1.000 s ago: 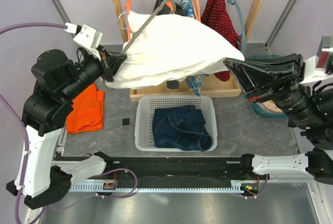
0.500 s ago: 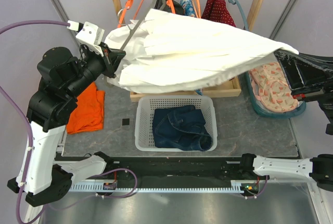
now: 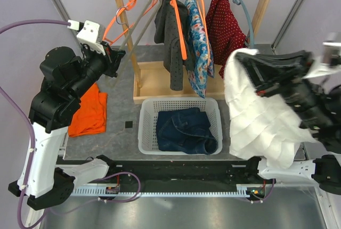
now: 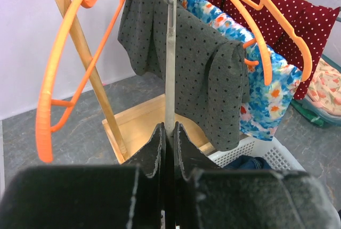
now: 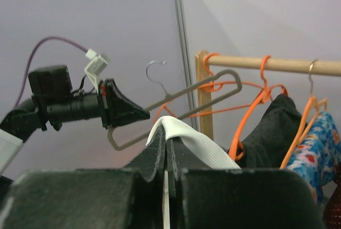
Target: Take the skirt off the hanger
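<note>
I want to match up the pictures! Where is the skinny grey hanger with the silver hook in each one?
Top external: the skinny grey hanger slants at the upper left, beside the rack.
Left wrist: the grey hanger shows as one upright bar in the middle.
Right wrist: the grey hanger lies slanted across the centre.
Shared landmark: the dark grey dotted top hanging on the rack.

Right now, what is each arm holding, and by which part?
Left fingers pinch the grey hanger at one end corner. Right fingers clamp the white skirt by a banded edge, likely its waistband.
</note>
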